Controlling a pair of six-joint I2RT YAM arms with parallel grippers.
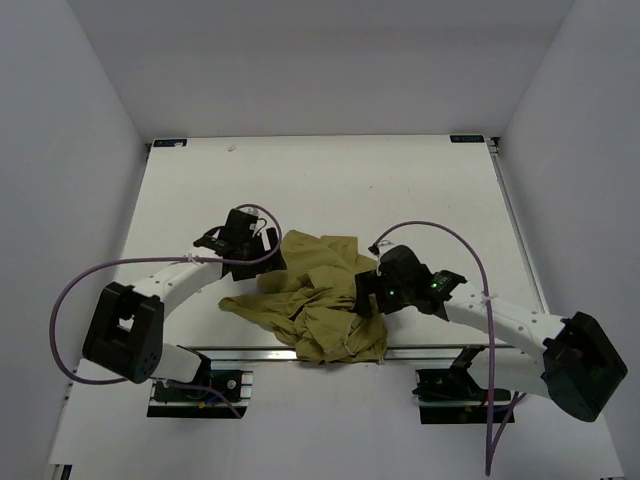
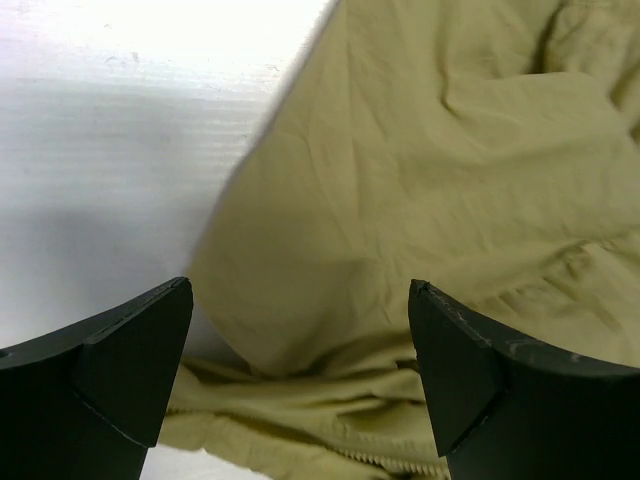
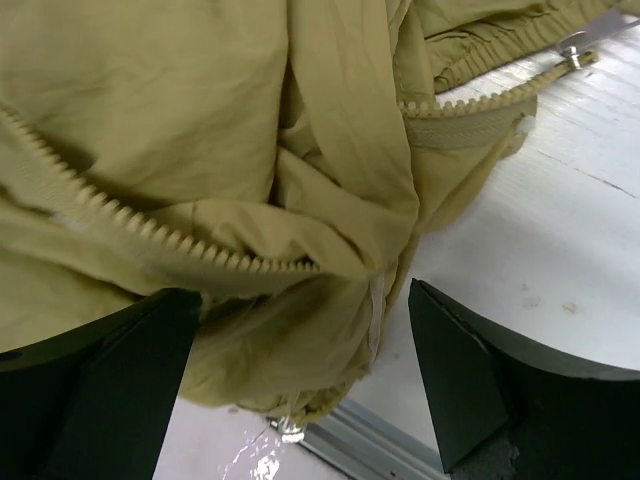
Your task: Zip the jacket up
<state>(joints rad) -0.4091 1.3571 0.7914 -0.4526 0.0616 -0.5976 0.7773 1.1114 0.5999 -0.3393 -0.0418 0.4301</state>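
The olive-green jacket point(image 1: 315, 295) lies crumpled in a heap at the table's near middle. My left gripper point(image 1: 268, 258) is at the heap's left edge, open, with fabric point(image 2: 400, 180) below and between its spread fingers point(image 2: 140, 350). My right gripper point(image 1: 362, 295) is at the heap's right edge, open over bunched fabric point(image 3: 150, 100). A light zipper strip point(image 3: 180, 245) runs across the folds there. A second zipper strip with a metal end piece point(image 3: 572, 58) lies at the upper right of the right wrist view. Zipper teeth also show low in the left wrist view point(image 2: 400, 462).
The white table point(image 1: 330, 190) stretches behind the jacket. A metal rail point(image 1: 260, 352) runs along the near edge under the jacket's hem and shows in the right wrist view point(image 3: 370, 445). Grey walls enclose the table on three sides.
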